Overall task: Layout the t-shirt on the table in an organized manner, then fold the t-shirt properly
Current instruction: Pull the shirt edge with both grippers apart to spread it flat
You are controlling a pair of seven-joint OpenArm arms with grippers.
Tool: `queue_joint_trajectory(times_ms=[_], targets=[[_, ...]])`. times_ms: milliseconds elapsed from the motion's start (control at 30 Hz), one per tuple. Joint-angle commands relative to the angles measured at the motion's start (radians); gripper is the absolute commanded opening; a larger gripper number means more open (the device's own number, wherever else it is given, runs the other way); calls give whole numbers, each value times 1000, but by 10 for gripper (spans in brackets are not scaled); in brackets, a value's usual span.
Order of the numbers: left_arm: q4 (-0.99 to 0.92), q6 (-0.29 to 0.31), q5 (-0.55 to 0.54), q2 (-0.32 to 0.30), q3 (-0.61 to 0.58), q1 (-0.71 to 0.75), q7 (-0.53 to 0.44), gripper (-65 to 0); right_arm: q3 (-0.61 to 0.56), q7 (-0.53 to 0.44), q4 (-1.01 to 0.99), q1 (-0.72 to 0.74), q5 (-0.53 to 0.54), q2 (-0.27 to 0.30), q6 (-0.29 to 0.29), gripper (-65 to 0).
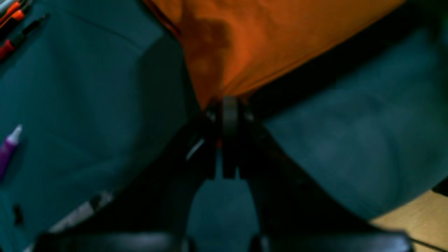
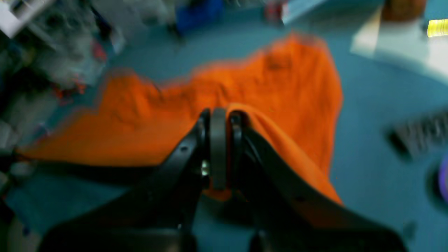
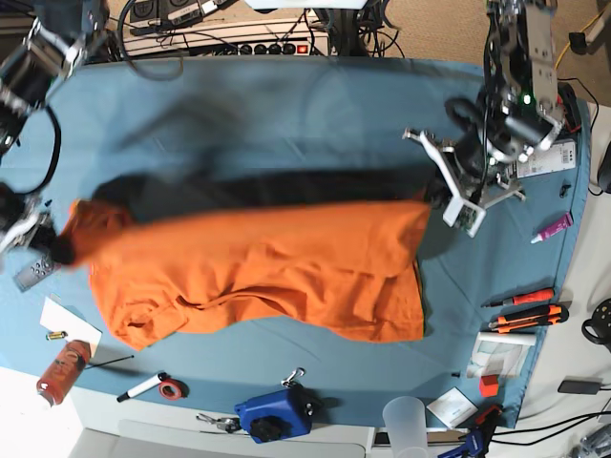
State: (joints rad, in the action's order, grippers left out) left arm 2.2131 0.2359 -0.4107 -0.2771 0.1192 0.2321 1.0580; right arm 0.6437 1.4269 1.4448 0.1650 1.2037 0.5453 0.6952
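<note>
The orange t-shirt (image 3: 258, 272) hangs stretched across the teal table (image 3: 286, 105), its upper edge raised and casting a dark shadow behind it, its lower part lying rumpled on the cloth. My left gripper (image 3: 431, 202) is on the right of the base view, shut on the shirt's right upper corner. The left wrist view shows that gripper (image 1: 229, 105) pinching the t-shirt (image 1: 266, 35) at its tip. On the left of the base view my right gripper (image 3: 62, 246) holds the other corner. In the right wrist view, the right gripper (image 2: 218, 117) is shut on the t-shirt (image 2: 273, 87).
Along the near edge lie a blue device (image 3: 272, 415), a marker (image 3: 143, 386), a red ring (image 3: 172, 389), an orange can (image 3: 62, 367) and a clear cup (image 3: 406, 420). A purple tube (image 3: 552, 227) and orange-handled tools (image 3: 520, 310) lie at the right edge.
</note>
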Motion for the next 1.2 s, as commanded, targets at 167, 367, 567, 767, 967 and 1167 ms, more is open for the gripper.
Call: queue_joint_trajectory(times_ms=[167, 367, 567, 767, 967, 1167], targets=[[47, 1, 29, -9, 4, 90, -17, -650, 24, -31, 220, -226, 38, 23, 3, -650], [49, 0, 74, -54, 8, 167, 20, -650, 246, -31, 294, -341, 63, -90, 3, -650], [61, 1, 93, -123, 10, 264, 19, -650, 269, -31, 294, -514, 151, -89, 3, -650], [61, 1, 97, -136, 10, 337, 12, -650, 260, -31, 294, -582, 139, -92, 3, -650], [60, 2, 123, -136, 10, 358, -6, -650, 261, -31, 294, -614, 100, -184, 3, -650], [59, 2, 124, -136, 10, 364, 10, -650, 261, -31, 294, -626, 48, -223, 3, -650]])
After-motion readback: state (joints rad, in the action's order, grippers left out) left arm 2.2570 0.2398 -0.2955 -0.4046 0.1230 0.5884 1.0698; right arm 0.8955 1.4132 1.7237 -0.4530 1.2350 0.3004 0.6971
